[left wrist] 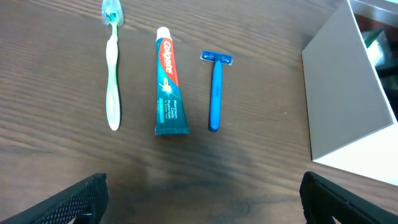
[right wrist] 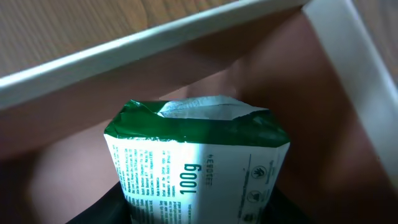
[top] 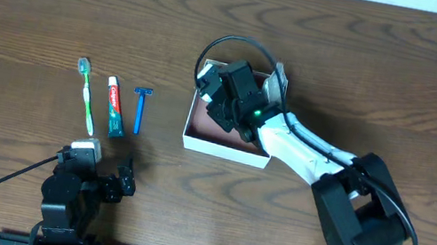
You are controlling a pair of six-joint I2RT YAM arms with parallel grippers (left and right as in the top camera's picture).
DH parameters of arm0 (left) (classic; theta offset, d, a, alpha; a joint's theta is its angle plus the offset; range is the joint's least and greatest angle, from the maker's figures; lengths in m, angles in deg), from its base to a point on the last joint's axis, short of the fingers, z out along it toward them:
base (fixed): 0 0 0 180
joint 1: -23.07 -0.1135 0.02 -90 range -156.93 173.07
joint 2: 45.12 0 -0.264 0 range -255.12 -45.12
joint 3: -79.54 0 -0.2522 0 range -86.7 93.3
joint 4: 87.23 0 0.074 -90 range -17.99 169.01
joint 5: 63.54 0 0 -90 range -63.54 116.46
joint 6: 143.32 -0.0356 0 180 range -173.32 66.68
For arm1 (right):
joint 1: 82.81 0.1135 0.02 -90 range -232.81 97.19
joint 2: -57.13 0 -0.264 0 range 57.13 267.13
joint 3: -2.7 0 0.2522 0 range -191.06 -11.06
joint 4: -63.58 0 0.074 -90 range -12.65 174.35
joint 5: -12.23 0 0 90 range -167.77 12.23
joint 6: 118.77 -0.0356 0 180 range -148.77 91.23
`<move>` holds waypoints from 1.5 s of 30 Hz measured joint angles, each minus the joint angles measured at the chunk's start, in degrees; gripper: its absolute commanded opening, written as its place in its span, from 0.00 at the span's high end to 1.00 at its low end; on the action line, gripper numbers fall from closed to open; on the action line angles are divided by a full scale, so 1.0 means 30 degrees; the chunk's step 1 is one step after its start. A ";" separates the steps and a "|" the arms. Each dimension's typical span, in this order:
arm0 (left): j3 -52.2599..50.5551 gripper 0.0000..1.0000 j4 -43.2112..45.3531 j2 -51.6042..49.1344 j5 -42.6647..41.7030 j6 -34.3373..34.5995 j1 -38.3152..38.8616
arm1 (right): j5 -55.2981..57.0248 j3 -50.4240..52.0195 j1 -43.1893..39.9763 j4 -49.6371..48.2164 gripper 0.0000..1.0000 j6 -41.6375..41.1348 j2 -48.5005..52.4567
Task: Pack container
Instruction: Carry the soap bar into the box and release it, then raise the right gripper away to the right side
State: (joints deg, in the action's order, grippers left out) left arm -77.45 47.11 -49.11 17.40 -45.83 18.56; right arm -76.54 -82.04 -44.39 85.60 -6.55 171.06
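The container (top: 225, 150), a shallow square box with white walls and a reddish-brown inside (right wrist: 261, 74), sits mid-table; its white side also shows in the left wrist view (left wrist: 345, 99). My right gripper (top: 226, 106) is inside the container, shut on a green and white soap pack (right wrist: 199, 162) marked 100g. A green toothbrush (top: 86, 96), a toothpaste tube (top: 116, 107) and a blue razor (top: 141, 109) lie in a row left of the container; they also show in the left wrist view: toothbrush (left wrist: 112, 68), toothpaste (left wrist: 168, 84), razor (left wrist: 215, 90). My left gripper (left wrist: 202, 199) is open and empty, near the front edge.
The brown wooden table (top: 59, 4) carries only these items. A black cable (top: 0, 183) runs from the left arm along the front edge. The right arm (top: 319, 163) stretches from the front right across to the container.
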 measured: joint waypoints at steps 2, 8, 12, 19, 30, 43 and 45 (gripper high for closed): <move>0.0000 0.02 0.0000 0.0000 0.0000 0.0000 0.0000 | 0.0321 -0.0007 -0.0007 -0.0561 0.60 0.0597 0.0007; 0.0000 0.02 0.0000 0.0000 -0.0007 0.0000 0.0000 | 0.0772 -0.0073 -0.0015 -0.0852 0.58 0.2135 0.0007; 0.0000 0.02 0.0000 0.0000 0.0000 0.0000 0.0000 | 0.0896 -0.0073 -0.0015 -0.0860 0.37 0.3257 0.0007; 0.0000 0.02 -0.0007 0.0000 0.0000 0.0000 0.0000 | 0.2106 -0.0379 0.0284 -0.0882 0.27 0.4612 -0.0160; 0.0000 0.02 0.0000 0.0000 -0.0007 0.0000 0.0000 | 0.3191 -0.1763 0.2098 0.0583 0.04 0.3825 -0.4809; 0.0000 0.02 -0.0022 0.0000 0.0007 -0.0022 0.0000 | 0.3045 -0.2382 -0.5748 1.0797 0.01 -0.7730 -1.4090; 0.0000 0.02 -0.0073 0.0000 0.0189 -0.0444 0.0000 | 0.2419 -0.2375 -0.7941 1.2480 0.01 -0.9464 -1.4251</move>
State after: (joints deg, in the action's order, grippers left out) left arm -77.45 46.89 -49.11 17.97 -47.17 18.56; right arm -69.28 -89.16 -68.22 123.04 -34.94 128.31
